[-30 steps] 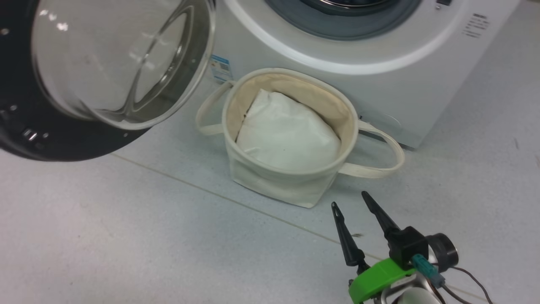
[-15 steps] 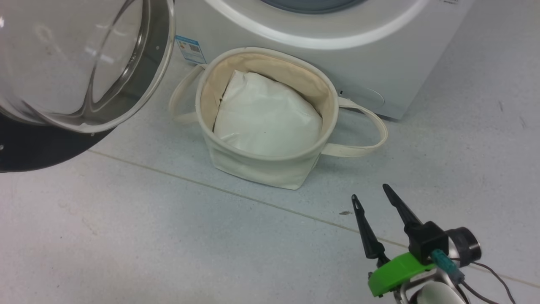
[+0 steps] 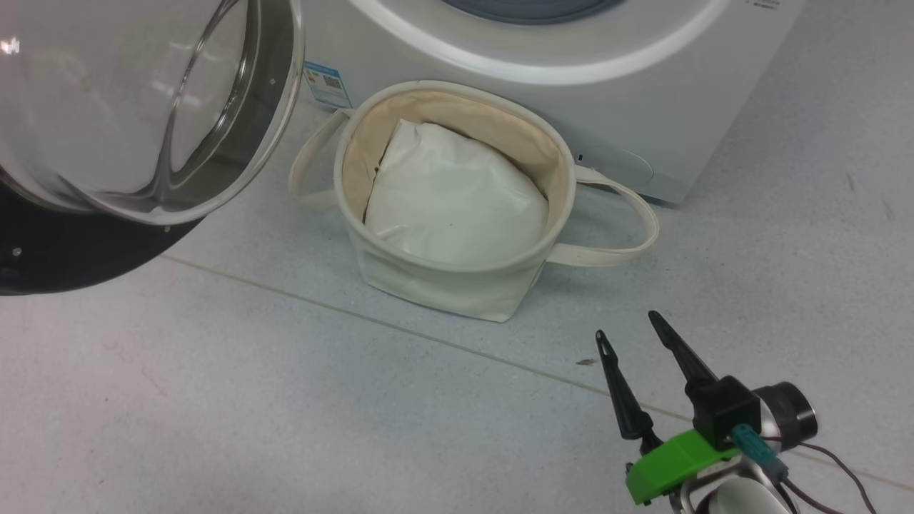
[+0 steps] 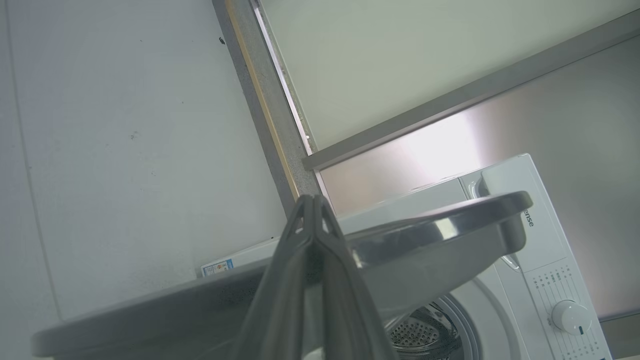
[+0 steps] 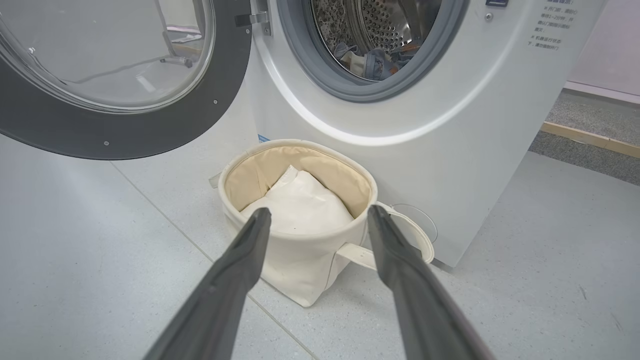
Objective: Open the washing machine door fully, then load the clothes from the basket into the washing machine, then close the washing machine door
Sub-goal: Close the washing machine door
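Count: 1 washing machine (image 5: pixel 450 150), 1 washing machine door (image 5: pixel 125 135), 1 basket (image 3: pixel 443 285) w/ 2 loop handles (image 3: pixel 628 228), 2 grippers.

The door is swung open at the upper left of head view, its glass bowl bulging out over the floor (image 3: pixel 285 400). The basket stands on the floor just in front of the machine, below the drum (image 5: pixel 395 30) opening and beside the door. In the basket lies 1 plain white padding (image 3: pixel 457 200). Clothes (image 5: pixel 372 62): blue-grey fabric low in the drum, seen thru the opening in right wrist view; how many pcs I can't tell.

Right gripper (image 3: pixel 625 323) is low at the lower right, near the basket but apart from it, pointing at it, jaws wide open w/ nothing between. Left gripper (image 4: pixel 312 200) has its jaws shut tight, fingers pressed together, gripping nothing. The door's grey edge runs across behind them; whether they touch it I can't tell.

Around: 1 blue label (image 3: pixel 325 82) on the machine's lower front by the basket's far handle, 1 white knob (image 4: pixel 570 317) on the panel, 1 seam line (image 3: pixel 357 321) across the floor.

In the way: the basket sits between the right gripper and the machine's front, and the open door overhangs the floor to the basket's left.
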### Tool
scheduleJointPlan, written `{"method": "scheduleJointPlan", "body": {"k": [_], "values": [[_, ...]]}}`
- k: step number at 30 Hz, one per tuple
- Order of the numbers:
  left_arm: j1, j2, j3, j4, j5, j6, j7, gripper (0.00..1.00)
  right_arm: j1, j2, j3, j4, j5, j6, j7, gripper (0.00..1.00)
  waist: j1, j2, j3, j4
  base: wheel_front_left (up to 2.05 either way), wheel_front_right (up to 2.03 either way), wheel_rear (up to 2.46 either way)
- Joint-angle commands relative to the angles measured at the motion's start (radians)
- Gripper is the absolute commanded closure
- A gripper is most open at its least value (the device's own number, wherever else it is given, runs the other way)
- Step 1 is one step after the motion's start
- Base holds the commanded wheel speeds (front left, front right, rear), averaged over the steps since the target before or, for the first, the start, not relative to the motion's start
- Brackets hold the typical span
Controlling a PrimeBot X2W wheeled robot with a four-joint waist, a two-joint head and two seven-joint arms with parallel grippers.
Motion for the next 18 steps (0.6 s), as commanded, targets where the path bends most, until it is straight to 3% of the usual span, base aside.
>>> {"method": "scheduleJointPlan", "body": {"k": [1, 8, 18], "values": [[-0.015, 0.032, 0.001, -0.061, -0.012, -0.007, 0.027, 1.0, -0.004, -0.01, 0.028, -0.033, 0.001, 0.0, -0.008, 0.0, 0.0001, 0.0, 0.002, 0.003, 0.0, 0.0, 0.0], [0.033, -0.009, -0.042, -0.161, -0.061, -0.007, 0.141, 1.0, -0.008, 0.0, 0.029, -0.026, 0.008, 0.0, -0.009, 0.0, 0.0001, 0.0, -0.01, 0.005, 0.0, 0.0, 0.0], [0.205, -0.062, -0.093, -0.429, -0.126, -0.007, 0.294, 1.0, -0.011, 0.053, 0.027, 0.005, 0.031, 0.0, -0.012, 0.0, 0.0001, 0.0, -0.07, 0.001, 0.0, 0.0, 0.0]]}}
